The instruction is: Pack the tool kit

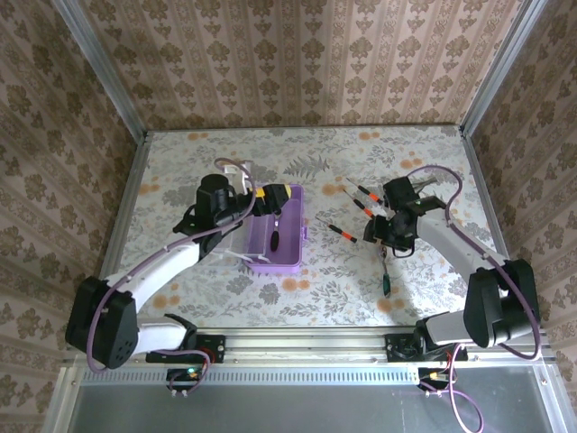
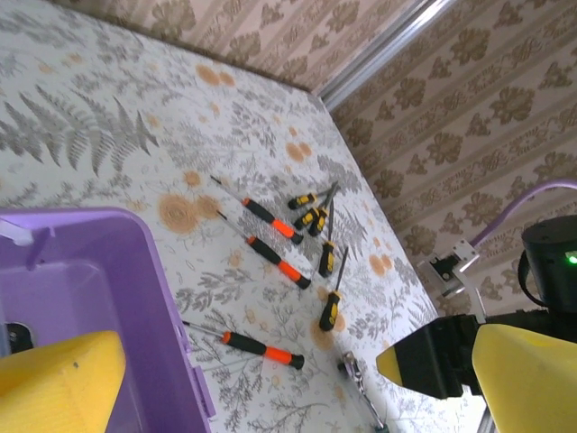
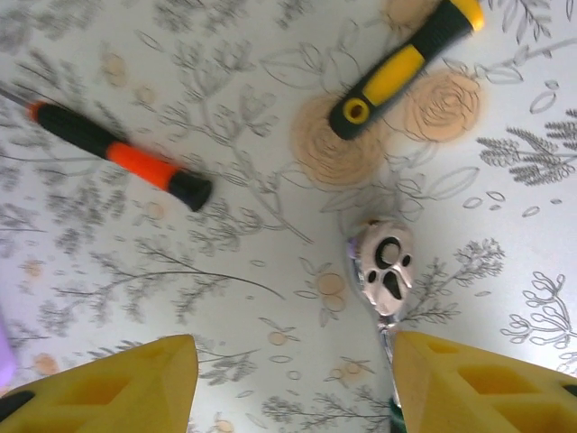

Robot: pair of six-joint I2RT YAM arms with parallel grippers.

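Two yellow pads [image 3: 478, 383] of the right pincer [image 3: 293, 388] are being held partly apart, neither wide nor narrow, and nothing is being gripped between them. The pincer is being hung low over the table [image 3: 225, 298]. The round metal head of the ratchet wrench [image 3: 389, 266] is being seen in the gap, closer to one pad than to the other and touched by neither.

The step in hand is being judged as the reach for this wrench, so that it can be put with the kit. From above, the wrench is being seen lying flat, with its long axis running from far to near. The head is pointing toward the far wall, under the pincer, and the dark green handle is pointing back toward the arm bases. For the next move, the pads are probably being needed on both sides of the thin neck, across the long axis, before a squeeze and a lift.

Further out, an orange screwdriver [image 3: 117, 155] and a yellow screwdriver [image 3: 406, 63] are being seen lying on the table. Off to the left, the purple box [image 1: 301, 239] is being shown open. The left pincer [image 1: 270, 197] is being held wide above it, with nothing in it.
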